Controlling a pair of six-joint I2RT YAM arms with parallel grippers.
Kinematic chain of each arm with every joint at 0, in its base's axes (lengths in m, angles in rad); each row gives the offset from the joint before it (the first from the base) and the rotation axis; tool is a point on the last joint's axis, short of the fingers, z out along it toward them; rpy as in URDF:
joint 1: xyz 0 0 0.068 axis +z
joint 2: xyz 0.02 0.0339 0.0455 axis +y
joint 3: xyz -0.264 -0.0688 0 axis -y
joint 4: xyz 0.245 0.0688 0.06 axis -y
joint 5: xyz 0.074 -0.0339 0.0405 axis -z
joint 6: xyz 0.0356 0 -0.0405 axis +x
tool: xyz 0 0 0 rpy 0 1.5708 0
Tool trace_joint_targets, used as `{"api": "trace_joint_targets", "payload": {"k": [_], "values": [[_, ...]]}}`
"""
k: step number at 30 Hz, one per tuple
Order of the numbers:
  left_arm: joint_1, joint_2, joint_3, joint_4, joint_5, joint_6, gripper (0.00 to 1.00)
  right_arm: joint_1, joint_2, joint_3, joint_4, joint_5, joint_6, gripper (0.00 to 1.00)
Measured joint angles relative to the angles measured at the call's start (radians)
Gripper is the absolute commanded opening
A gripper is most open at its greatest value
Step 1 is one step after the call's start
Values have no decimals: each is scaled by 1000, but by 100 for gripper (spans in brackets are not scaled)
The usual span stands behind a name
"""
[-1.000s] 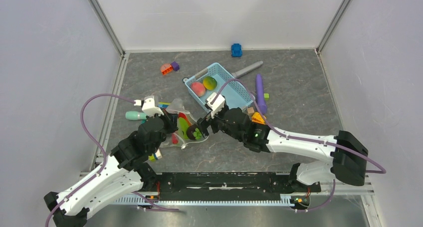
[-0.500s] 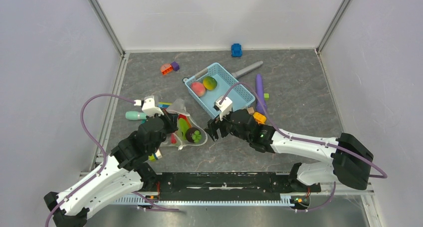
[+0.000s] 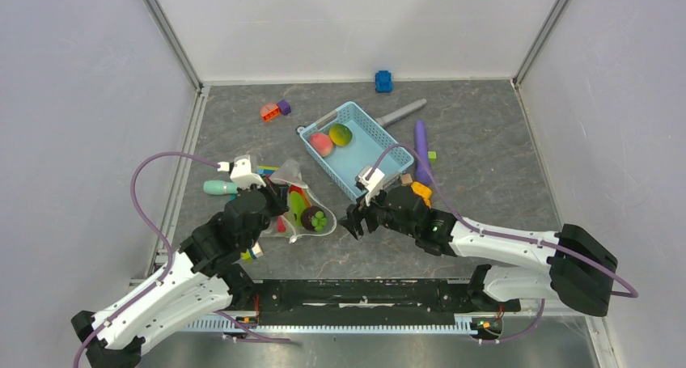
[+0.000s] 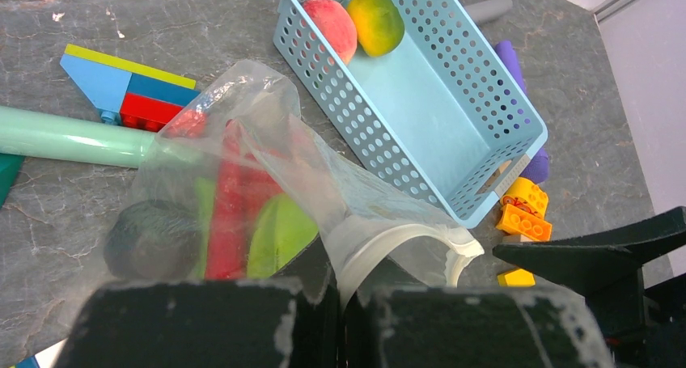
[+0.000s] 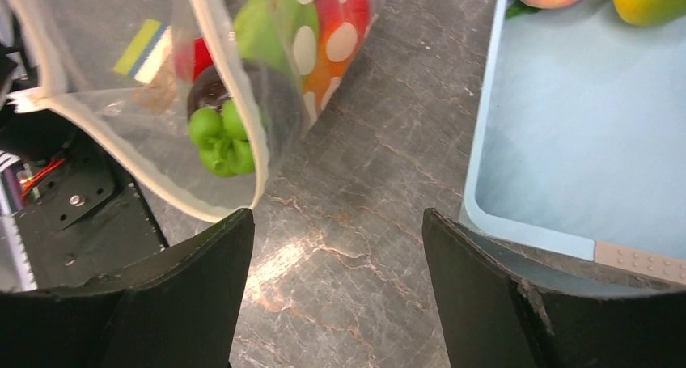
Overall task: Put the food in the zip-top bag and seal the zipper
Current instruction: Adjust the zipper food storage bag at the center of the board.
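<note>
Mid-task at the packing table: the left gripper is clamped tight on the mouth edge of a clear, floppy zip-top bag printed with white dots, propping it open on the dark grey stone-patterned table. The right gripper, jaws spread wide and holding nothing, hangs above bare tabletop between the bag and a light-blue perforated plastic basket.

Inside the bag lie a glossy red toy vegetable, a lime-green piece and a dark brown fruit with green leaves. A pink toy peach and a yellow-green toy mango sit side by side in the basket's far corner, well apart from the bag.

The sealing step appears unfinished. The next move likely calls for the free gripper to close on the bag's rim, with the bag's mouth held wide; the thin whitish zipper stands unsealed.

Through crumpled plastic and dots, the bag's full contents are hard to count. From above, the left fingertips are hidden by the wrist.
</note>
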Motion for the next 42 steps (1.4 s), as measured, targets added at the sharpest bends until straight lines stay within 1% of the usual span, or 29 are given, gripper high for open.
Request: {"api": "trace_joint_targets", "payload": {"k": [6, 8, 12, 16, 17, 19, 24, 28, 36, 42], "values": [[0, 5, 0, 0, 0, 0, 2, 0, -19, -21, 55, -78, -15, 79], [0, 7, 0, 0, 0, 0, 3, 0, -11, -21, 78, -86, -14, 75], [0, 16, 0, 0, 0, 0, 2, 0, 50, -10, 115, -87, -6, 61], [0, 18, 0, 0, 0, 0, 2, 0, 141, 30, 125, -105, 9, 29], [0, 17, 0, 0, 0, 0, 2, 0, 155, 39, 126, -109, 13, 17], [0, 16, 0, 0, 0, 0, 3, 0, 167, 53, 130, -120, 23, 0], [0, 6, 0, 0, 1, 0, 3, 0, 167, 95, 141, -151, 30, 0], [0, 4, 5, -5, 14, 0, 3, 0, 165, 174, 109, -167, 25, 0], [0, 3, 106, -100, 80, -18, 3, -5, 160, 419, -52, -167, -20, 0], [0, -9, 209, -229, 83, -40, 6, -61, 160, 574, -184, -195, -40, 0]]}}
